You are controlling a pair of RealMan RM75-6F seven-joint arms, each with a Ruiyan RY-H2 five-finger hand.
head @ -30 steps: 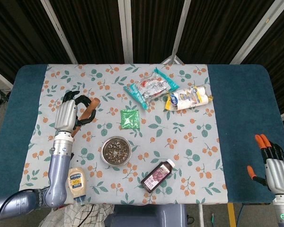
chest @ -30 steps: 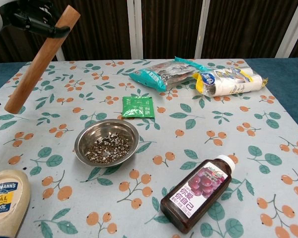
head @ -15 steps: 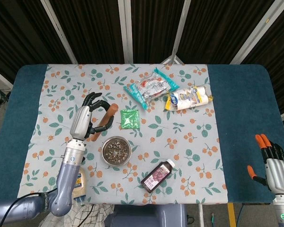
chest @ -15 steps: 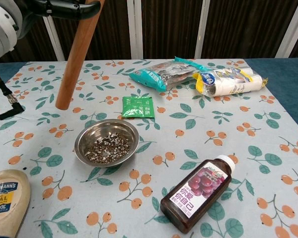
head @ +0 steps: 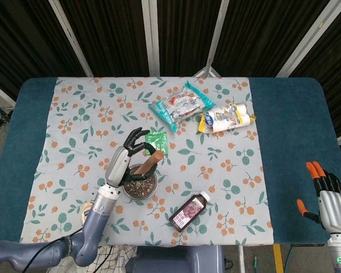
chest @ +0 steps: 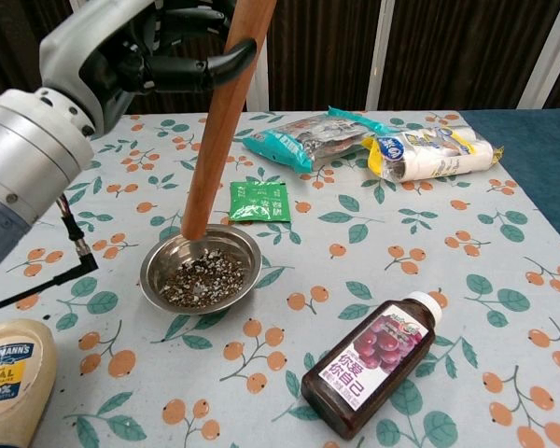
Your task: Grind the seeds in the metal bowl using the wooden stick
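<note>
Left hand: the left hand (chest: pixel 135 56) grips the upper part of the wooden stick (chest: pixel 215 131), fingers wrapped round it; in the head view the hand (head: pixel 125 163) sits over the near-left of the floral cloth.
Right hand: the right hand (head: pixel 327 199) is held off the bench's right edge with its orange-tipped fingers spread and nothing in it.
Wooden stick: tilted, top leaning to the right in the chest view, its lower end in the air above the metal bowl (chest: pixel 159 263); it does not touch the seeds.
Metal bowl: stands on the floral tablecloth (chest: pixel 504 308) in front of the green sachet (chest: pixel 258 202), with dark and pale seeds (chest: pixel 203 279) spread across its bottom.
Juice bottle: a dark grape juice bottle (chest: pixel 375 361) lies on its side to the right of the bowl, white cap pointing away.
Mayonnaise: a squeeze bottle of mayonnaise (chest: pixel 7 375) lies at the near-left corner.
Snack packs: a teal-edged packet (chest: pixel 303 138) and a yellow-and-white packet (chest: pixel 429 153) lie side by side at the far side of the cloth.
Bench: a blue bench (head: pixel 290 131) under the cloth.
</note>
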